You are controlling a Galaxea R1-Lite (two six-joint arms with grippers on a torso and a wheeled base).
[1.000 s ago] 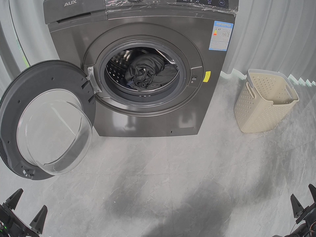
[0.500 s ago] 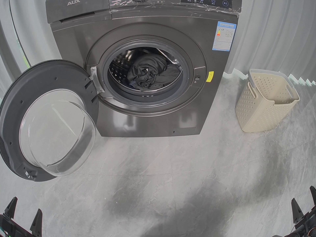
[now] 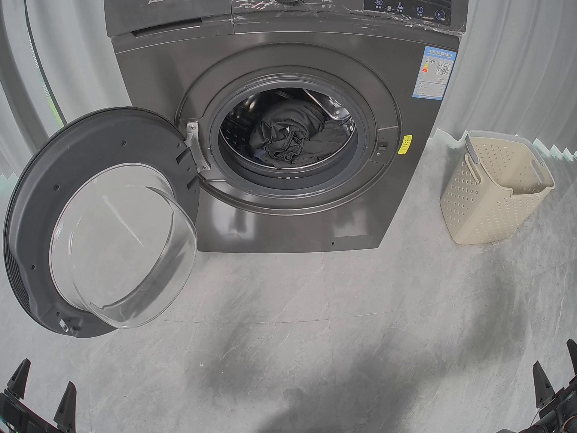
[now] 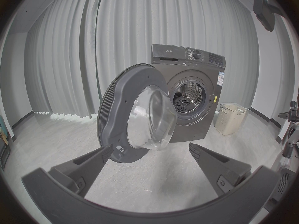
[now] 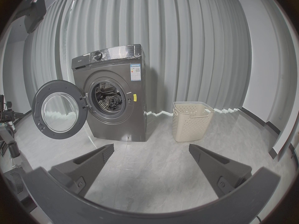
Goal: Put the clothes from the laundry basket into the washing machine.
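Dark clothes (image 3: pixel 293 132) lie bunched inside the washing machine (image 3: pixel 270 37), far centre; the laundry basket (image 3: pixel 496 187) stands on the floor (image 3: pixel 336 308) just right of it. The door (image 3: pixel 72 169) hangs wide open at left, btwn the left end effector (image 3: pixel 45 377) & the opening. Left & right end effector (image 3: pixel 554 356) sit near, both released, fingers spread.

Clothes (image 3: pixel 291 132) in washing machine (image 3: pixel 282 37) drum (door (image 3: pixel 102 224) swung left); laundry basket (image 3: pixel 496 187) right.

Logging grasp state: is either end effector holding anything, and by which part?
Nothing held. Left end effector and right end effector are both open and empty; the clothes lie inside the washing machine.
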